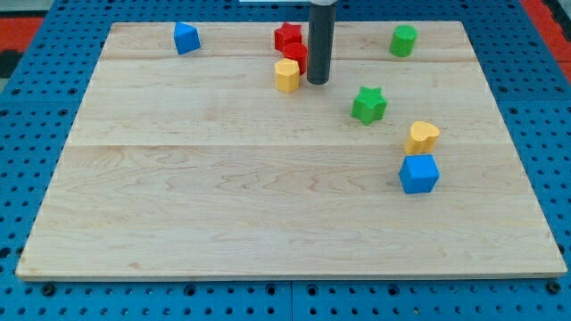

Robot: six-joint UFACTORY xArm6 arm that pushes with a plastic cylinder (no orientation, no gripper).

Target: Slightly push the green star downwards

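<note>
The green star (pixel 368 104) lies on the wooden board (pixel 223 196) right of centre, in the upper half. My tip (pixel 318 82) stands on the board up and to the left of the star, with a clear gap between them. The tip is just right of a yellow block (pixel 287 76) and a red block (pixel 297 55); I cannot tell whether it touches the red one.
A red star (pixel 286 37) sits at the top centre behind the red block. A blue block (pixel 186 38) is at the top left, a green cylinder (pixel 403 40) at the top right. A yellow heart (pixel 423 136) and a blue cube (pixel 418 173) lie below and right of the green star.
</note>
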